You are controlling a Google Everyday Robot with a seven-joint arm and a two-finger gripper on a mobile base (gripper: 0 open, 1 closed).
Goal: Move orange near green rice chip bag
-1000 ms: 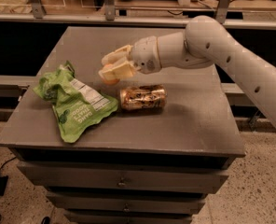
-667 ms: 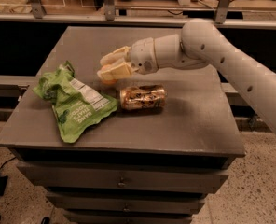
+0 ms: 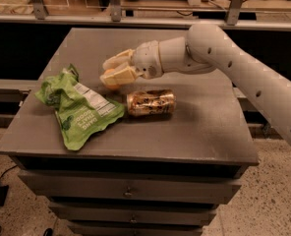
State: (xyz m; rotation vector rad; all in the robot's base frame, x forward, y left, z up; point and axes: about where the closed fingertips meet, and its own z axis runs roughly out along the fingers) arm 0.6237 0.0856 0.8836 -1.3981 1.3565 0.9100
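The green rice chip bag (image 3: 79, 109) lies crumpled at the front left of the grey table (image 3: 199, 127). My gripper (image 3: 110, 73) hovers just above the table, right of the bag's top and behind the can. Its cream fingers (image 3: 120, 61) are opening around the orange (image 3: 111, 85). Some orange shows between the fingertips and under the lower finger. Part of the orange is hidden by the fingers.
A crushed gold-brown can (image 3: 151, 103) lies on its side just right of the bag, in front of the gripper. My white arm (image 3: 244, 68) reaches in from the right. The table's front edge is close below the bag. Drawers sit under the tabletop.
The gripper has crept a little to the left, toward the bag, and is opening around the orange. The bag and the can have not moved.
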